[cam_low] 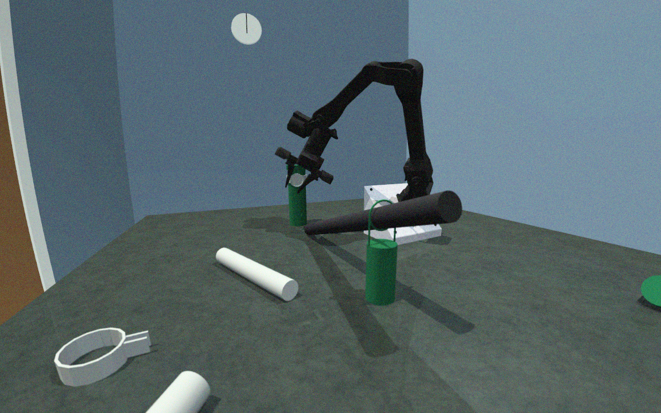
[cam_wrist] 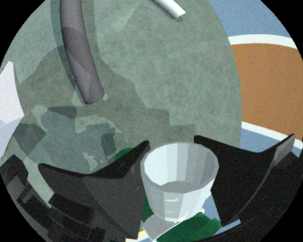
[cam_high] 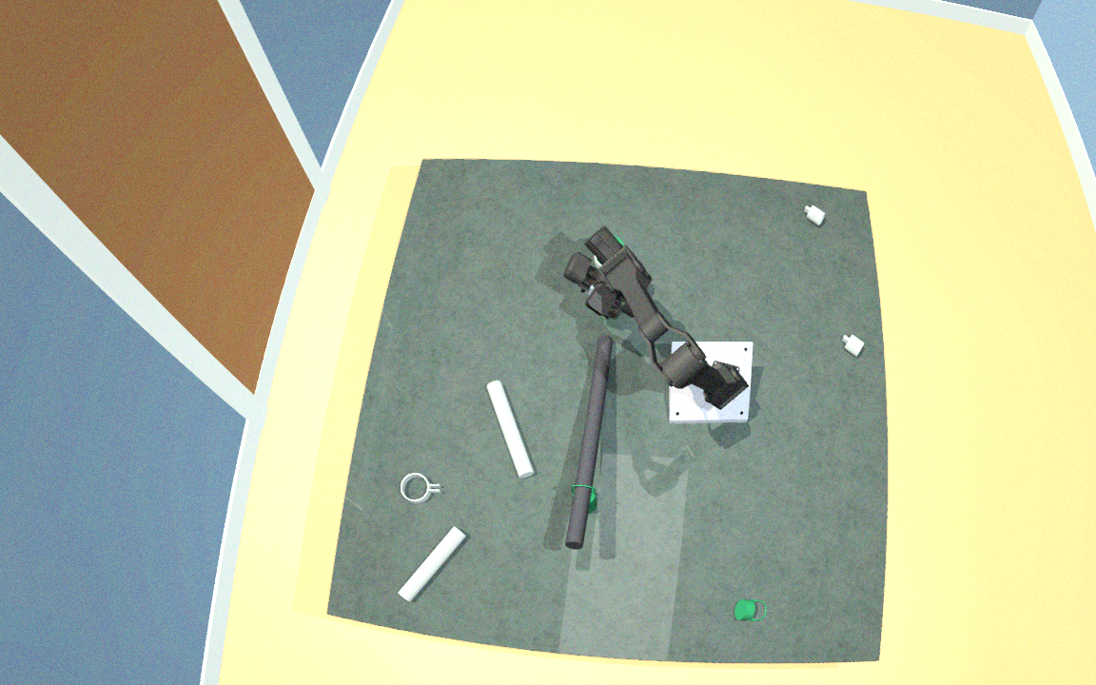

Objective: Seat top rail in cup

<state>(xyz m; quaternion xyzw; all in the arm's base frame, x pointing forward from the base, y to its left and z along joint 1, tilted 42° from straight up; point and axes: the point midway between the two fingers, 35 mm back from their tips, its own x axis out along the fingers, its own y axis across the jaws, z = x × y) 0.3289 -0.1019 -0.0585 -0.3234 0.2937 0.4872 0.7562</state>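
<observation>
while aslant, tool (cam_high: 590,287) (cam_low: 293,188) (cam_wrist: 172,144) around cup (cam_high: 592,290) (cam_low: 298,179) (cam_wrist: 178,202)

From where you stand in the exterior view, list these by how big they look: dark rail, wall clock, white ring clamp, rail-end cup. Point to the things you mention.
Largest to smallest:
1. Dark rail (cam_high: 593,425) (cam_low: 374,218) (cam_wrist: 78,50)
2. White ring clamp (cam_high: 403,489) (cam_low: 91,370)
3. Wall clock (cam_low: 240,30)
4. Rail-end cup (cam_low: 298,179) (cam_wrist: 178,202)

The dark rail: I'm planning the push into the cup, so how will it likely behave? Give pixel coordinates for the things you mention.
The rail (cam_high: 591,439) (cam_low: 409,209) (cam_wrist: 78,54) looks stiff, being straight and thick. Its smooth round sides may roll. Resting through a loop (cam_high: 583,486) (cam_low: 369,226), it could pivot there.
</observation>
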